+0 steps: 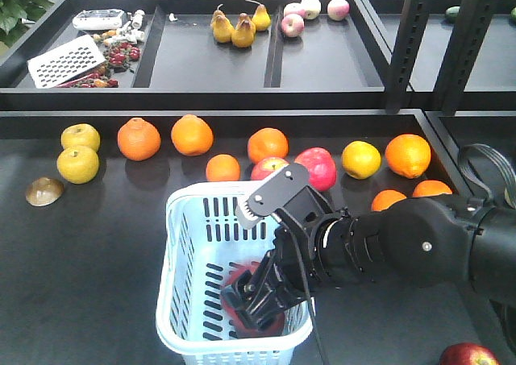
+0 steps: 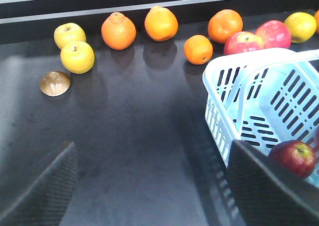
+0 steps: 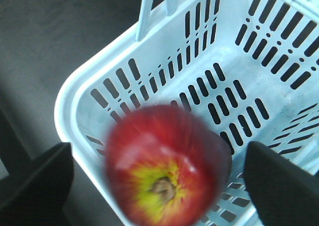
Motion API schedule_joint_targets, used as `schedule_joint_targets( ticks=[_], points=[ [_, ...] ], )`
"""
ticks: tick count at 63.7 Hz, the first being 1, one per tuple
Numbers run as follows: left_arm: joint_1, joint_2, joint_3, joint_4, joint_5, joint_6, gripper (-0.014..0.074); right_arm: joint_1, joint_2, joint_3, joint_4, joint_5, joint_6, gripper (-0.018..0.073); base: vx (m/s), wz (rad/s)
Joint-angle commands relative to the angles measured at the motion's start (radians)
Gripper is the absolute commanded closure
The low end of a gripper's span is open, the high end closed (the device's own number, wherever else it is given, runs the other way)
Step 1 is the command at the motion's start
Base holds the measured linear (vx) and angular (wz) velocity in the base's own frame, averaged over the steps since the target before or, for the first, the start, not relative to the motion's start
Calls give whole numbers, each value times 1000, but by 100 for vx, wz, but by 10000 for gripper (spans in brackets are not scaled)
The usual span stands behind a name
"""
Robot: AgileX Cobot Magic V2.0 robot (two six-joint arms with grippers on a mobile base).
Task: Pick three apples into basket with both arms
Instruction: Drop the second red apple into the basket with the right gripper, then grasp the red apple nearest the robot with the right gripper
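The pale blue basket (image 1: 172, 244) stands at the table's front middle. My right gripper (image 1: 262, 304) reaches down inside it. In the right wrist view its fingers (image 3: 42, 178) stand wide apart, open, with a dark-red apple (image 3: 164, 171) blurred between them, apart from both pads, over the basket's (image 3: 67, 96) near corner. In the left wrist view a dark-red apple (image 2: 292, 157) lies in the basket (image 2: 249, 59). Another dark-red apple (image 1: 468, 354) sits at the front right table edge. My left gripper (image 2: 154, 186) hangs open and empty over bare table, left of the basket.
Oranges (image 1: 139, 138), yellow fruit (image 1: 78, 163) and two lighter pink-red apples (image 1: 317, 166) line the back of the table behind the basket. A brown half-shell (image 1: 44, 191) lies at the left. Shelf trays (image 1: 210, 59) with pears and more fruit stand beyond.
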Motion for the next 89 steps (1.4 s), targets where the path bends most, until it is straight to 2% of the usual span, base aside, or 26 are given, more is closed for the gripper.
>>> schedule_joint_targets(
  ticks=[1, 8, 13, 19, 32, 43, 56, 68, 79, 89],
  points=[
    [2, 1, -24, 2, -63, -9, 6, -1, -35, -26, 16, -46, 7, -168, 0, 0],
    [2, 1, -24, 2, -63, -9, 6, -6, -64, -26, -2, -22, 40, -158, 0, 0],
    [2, 1, -24, 2, -63, -9, 6, -40, -103, -26, -33, 23, 68, -150, 0, 0],
    [2, 1, -24, 2, -63, -9, 6, -129, -141, -26, -98, 132, 129, -140, 0, 0],
    [2, 1, -24, 2, -63, -9, 6, -373, -163, -4, -322, 411, 298, -106, 0, 0],
    [2, 1, -24, 2, -63, -9, 6, -523, -163, 129, -398, 423, 317, -99, 0, 0],
    [2, 1, -24, 2, -63, -9, 6, -687, -163, 235, -395, 358, 321, -96, 0, 0],
    [2, 1, -24, 2, -63, -9, 6, -747, -130, 238, -397, 324, 317, -93, 0, 0],
    [2, 1, -24, 2, -63, -9, 6, -748, 7, 238, -400, 314, 316, -92, 0, 0],
    [2, 1, -24, 2, -63, -9, 6, -748, 125, 238, -442, 300, 345, -85, 0, 0]
  ],
)
